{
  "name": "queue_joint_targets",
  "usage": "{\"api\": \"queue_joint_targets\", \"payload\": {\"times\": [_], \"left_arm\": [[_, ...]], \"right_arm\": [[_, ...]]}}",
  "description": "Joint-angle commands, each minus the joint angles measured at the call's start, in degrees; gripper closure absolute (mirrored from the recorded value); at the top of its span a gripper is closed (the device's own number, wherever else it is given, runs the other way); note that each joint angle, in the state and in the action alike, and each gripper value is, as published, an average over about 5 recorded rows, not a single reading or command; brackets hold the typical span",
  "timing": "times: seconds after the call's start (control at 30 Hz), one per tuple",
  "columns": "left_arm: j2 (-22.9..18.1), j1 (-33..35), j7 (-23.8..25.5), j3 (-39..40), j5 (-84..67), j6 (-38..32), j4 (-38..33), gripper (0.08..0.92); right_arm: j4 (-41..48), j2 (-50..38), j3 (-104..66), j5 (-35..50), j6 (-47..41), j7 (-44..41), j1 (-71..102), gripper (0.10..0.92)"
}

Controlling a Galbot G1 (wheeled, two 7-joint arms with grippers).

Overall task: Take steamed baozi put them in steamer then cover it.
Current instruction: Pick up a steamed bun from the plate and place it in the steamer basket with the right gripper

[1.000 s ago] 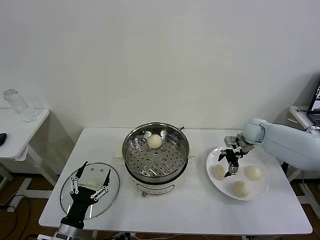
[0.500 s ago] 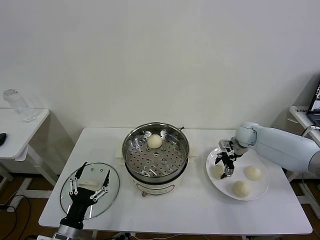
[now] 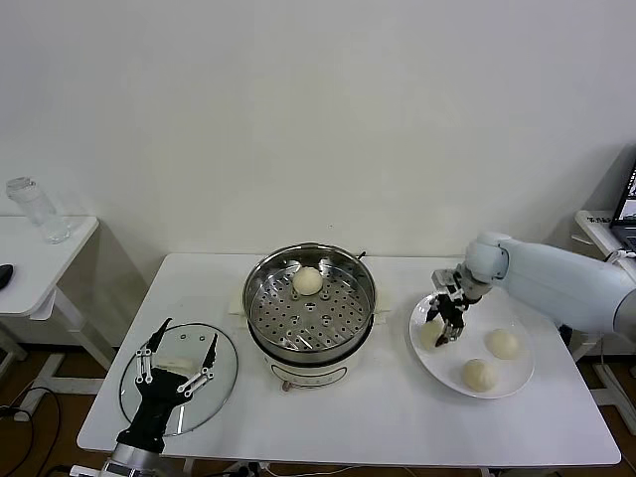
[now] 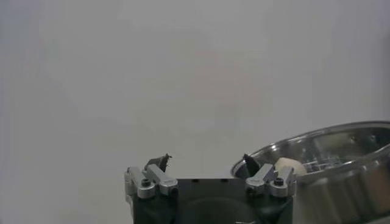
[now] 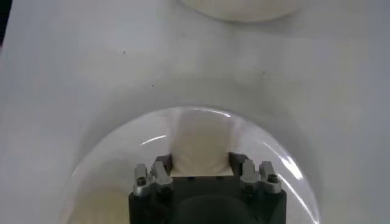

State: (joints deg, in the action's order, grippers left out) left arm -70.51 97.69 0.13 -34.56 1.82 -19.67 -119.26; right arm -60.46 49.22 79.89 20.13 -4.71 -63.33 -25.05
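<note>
The steamer (image 3: 310, 303) stands mid-table with one baozi (image 3: 307, 281) on its perforated tray. Three more baozi lie on a white plate (image 3: 517, 376) to its right. My right gripper (image 3: 443, 323) reaches down over the plate's left side and is shut on the leftmost baozi (image 3: 430, 336). The right wrist view shows that bun (image 5: 200, 146) pressed between the fingers of the right gripper (image 5: 200, 164). The cover (image 3: 129, 393) lies flat at the front left. My left gripper (image 3: 179, 353) hovers open over it, holding nothing. The left wrist view shows the left gripper (image 4: 207, 161) and the steamer (image 4: 341, 164).
The other two buns on the plate (image 3: 504, 344) (image 3: 480, 374) sit right of the held one. A side table with a water bottle (image 3: 38, 209) stands at the far left. A laptop edge (image 3: 626, 204) shows at the far right.
My right gripper shifted slightly sideways at the plate's leftmost baozi and shut on it. The left arm stayed over the cover.
</note>
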Motion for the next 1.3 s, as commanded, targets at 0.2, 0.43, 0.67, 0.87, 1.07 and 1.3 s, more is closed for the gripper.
{"api": "queue_joint_targets", "payload": {"times": [0.2,0.43,0.67,0.87,1.07,1.3], "left_arm": [[0.39,-0.45,-0.1,0.36,-0.01,0.1,-0.3,0.177],[0.43,-1.37,-0.21,1.17,0.0,0.44,-0.4,0.177],[0.62,-2.22,-0.33,1.92,-0.01,0.29,-0.05,0.177],[0.65,-2.97,-0.38,2.5,-0.03,0.0,0.68,0.177],[0.62,-3.22,-0.39,2.84,-0.08,-0.11,0.68,0.177],[0.31,-3.09,-0.44,3.02,-0.16,-0.5,0.87,0.177]], "right_arm": [[-4.27,7.51,7.28,9.53,-1.79,-13.68,-28.03,0.373],[-12.09,15.72,10.7,20.89,-7.33,-8.53,-32.09,0.372],[-12.68,25.54,12.3,24.1,-10.63,-1.48,-26.72,0.378],[-10.21,31.61,13.26,25.05,-12.13,2.72,-22.44,0.381],[-5.67,36.65,13.5,25.04,-12.37,4.88,-19.61,0.381],[-1.13,40.15,13.0,23.76,-12.18,5.44,-16.54,0.38]]}}
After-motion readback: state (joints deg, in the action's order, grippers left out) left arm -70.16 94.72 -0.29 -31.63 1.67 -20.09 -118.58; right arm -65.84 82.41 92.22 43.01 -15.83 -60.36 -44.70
